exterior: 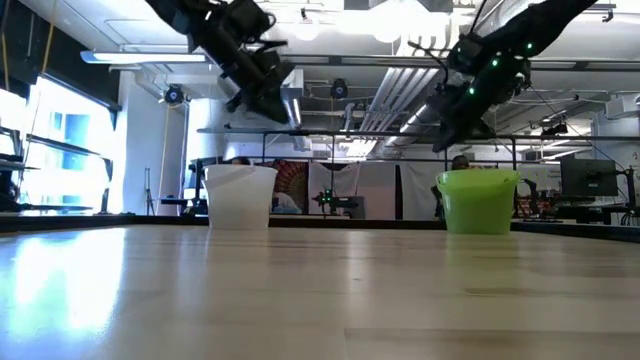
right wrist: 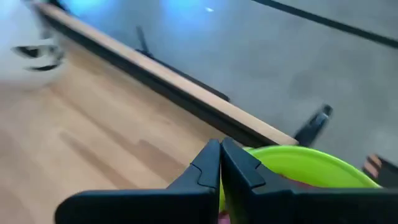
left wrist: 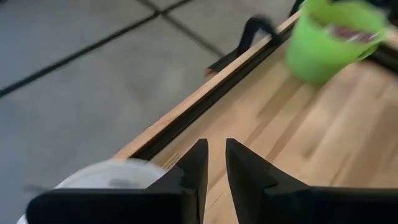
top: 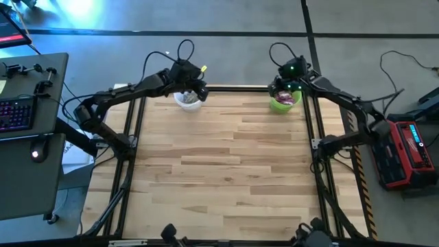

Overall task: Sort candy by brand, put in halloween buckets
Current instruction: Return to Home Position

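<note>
The white bucket (top: 187, 100) and the lime green bucket (top: 284, 101) stand on their bases near the table's far edge, white on the left and green on the right. Magenta candy packets (left wrist: 354, 34) lie inside the green one. Small candy pieces (top: 186, 97) show in the white one. My left gripper (left wrist: 216, 149) hovers above the white bucket (left wrist: 106, 177), slanting down, its fingers a narrow gap apart with nothing between them. My right gripper (right wrist: 220, 149) hangs shut and empty above the green bucket's rim (right wrist: 305, 168).
A black frame rail (left wrist: 205, 99) runs along the table's far edge just behind both buckets. The wooden boards (top: 219, 165) stretch toward the near edge. A desk with a keyboard (top: 17, 113) stands off to the left and a red device (top: 408, 147) to the right.
</note>
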`<act>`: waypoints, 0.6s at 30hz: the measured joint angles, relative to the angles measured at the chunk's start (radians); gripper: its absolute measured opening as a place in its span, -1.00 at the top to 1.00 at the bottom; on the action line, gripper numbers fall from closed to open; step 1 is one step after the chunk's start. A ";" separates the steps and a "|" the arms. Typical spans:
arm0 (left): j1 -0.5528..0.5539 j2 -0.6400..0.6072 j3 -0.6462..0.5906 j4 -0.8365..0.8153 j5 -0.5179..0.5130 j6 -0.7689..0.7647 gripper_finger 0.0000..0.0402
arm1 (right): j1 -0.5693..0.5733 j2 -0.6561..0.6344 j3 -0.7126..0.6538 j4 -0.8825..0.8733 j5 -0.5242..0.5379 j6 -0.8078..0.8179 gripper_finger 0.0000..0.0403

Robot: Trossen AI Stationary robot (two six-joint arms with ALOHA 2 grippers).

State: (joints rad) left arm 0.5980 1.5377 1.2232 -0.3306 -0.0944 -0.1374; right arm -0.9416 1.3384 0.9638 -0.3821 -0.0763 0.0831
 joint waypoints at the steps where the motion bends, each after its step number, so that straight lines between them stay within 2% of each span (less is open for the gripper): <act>1: -0.013 -0.001 0.000 0.023 0.000 0.001 0.78 | 0.009 -0.009 0.000 0.000 -0.013 -0.013 1.00; 5: -0.054 -0.007 0.000 0.081 0.005 0.009 0.84 | 0.050 -0.041 0.000 0.032 -0.091 -0.050 1.00; 9: -0.099 -0.016 -0.006 0.105 0.003 0.016 0.91 | 0.118 -0.062 0.000 0.100 -0.123 -0.088 1.00; 18: -0.212 -0.113 -0.279 0.567 0.003 -0.093 1.00 | 0.309 -0.090 0.000 0.172 -0.127 -0.085 1.00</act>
State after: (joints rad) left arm 0.3856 1.4245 0.9439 0.2364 -0.0918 -0.2307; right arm -0.6329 1.2482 0.9638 -0.2101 -0.2035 -0.0020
